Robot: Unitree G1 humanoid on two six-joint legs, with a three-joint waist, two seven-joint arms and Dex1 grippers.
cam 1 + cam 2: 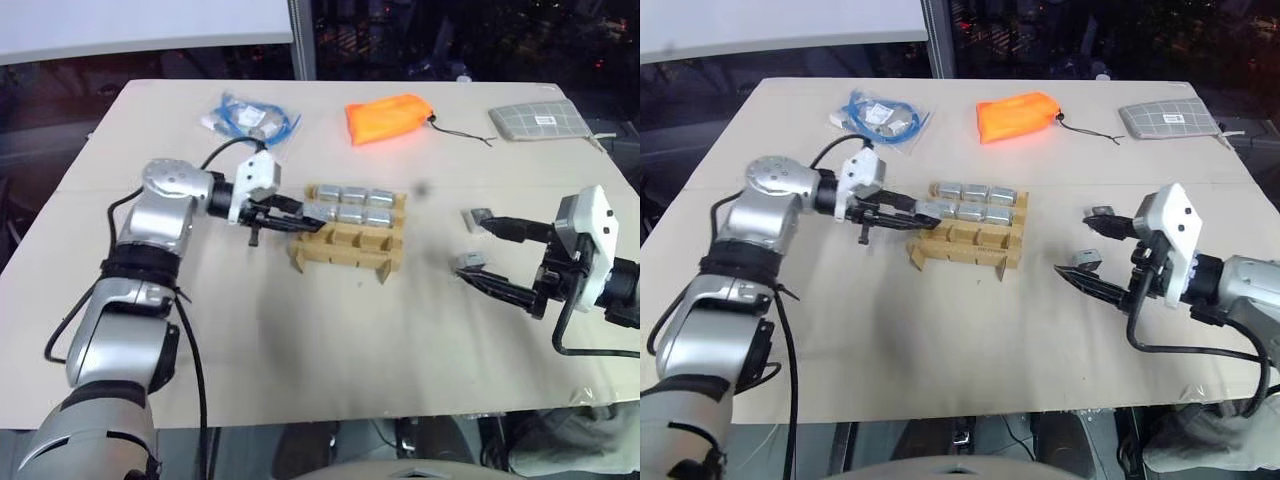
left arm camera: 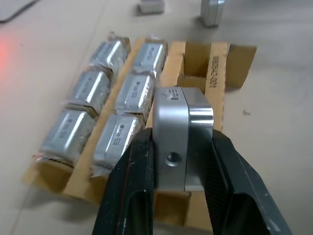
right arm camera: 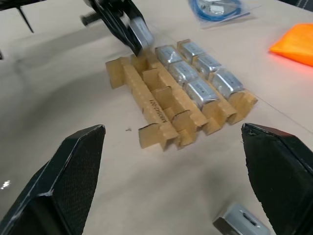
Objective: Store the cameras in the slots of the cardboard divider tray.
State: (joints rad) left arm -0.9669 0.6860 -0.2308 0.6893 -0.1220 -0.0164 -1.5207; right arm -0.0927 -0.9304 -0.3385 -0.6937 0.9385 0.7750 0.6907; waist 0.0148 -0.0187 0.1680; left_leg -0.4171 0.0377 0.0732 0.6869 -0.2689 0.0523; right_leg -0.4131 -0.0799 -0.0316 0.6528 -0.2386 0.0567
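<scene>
Close in, the left wrist view showed the left claw (image 2: 182, 169) clamped on a small silver-grey boxy camera (image 2: 177, 144), one black finger (image 2: 131, 191) pressed to each flat side; a small round hole showed on the face turned toward the lens. That detail was lost in the head views, where the left claw looked like a dark tip at the tray's left end. The held camera hung just above the near row of the tan cardboard divider tray (image 2: 217, 68), whose near slots stood empty. Printing ran along one cardboard strip, seemingly reading "M80542-001", though the first characters were hard to make out. Six plastic-wrapped silver cameras (image 2: 126, 95) filled the two further rows, three to a row; their small labels could not be read.

The right wrist view showed the right claw (image 3: 188, 176) spread wide with nothing between its fingers, and a small grey piece (image 3: 239, 220) lying on the desk (image 3: 73, 88) near them. In the head view two such grey pieces (image 1: 476, 217) lay by the fingertips, well apart from the tray.

Further back on the desk lay a bagged blue cable (image 1: 245, 117), an orange fabric pouch (image 1: 388, 117) with a drawstring, and a flat grey checked pouch (image 1: 535, 119).
</scene>
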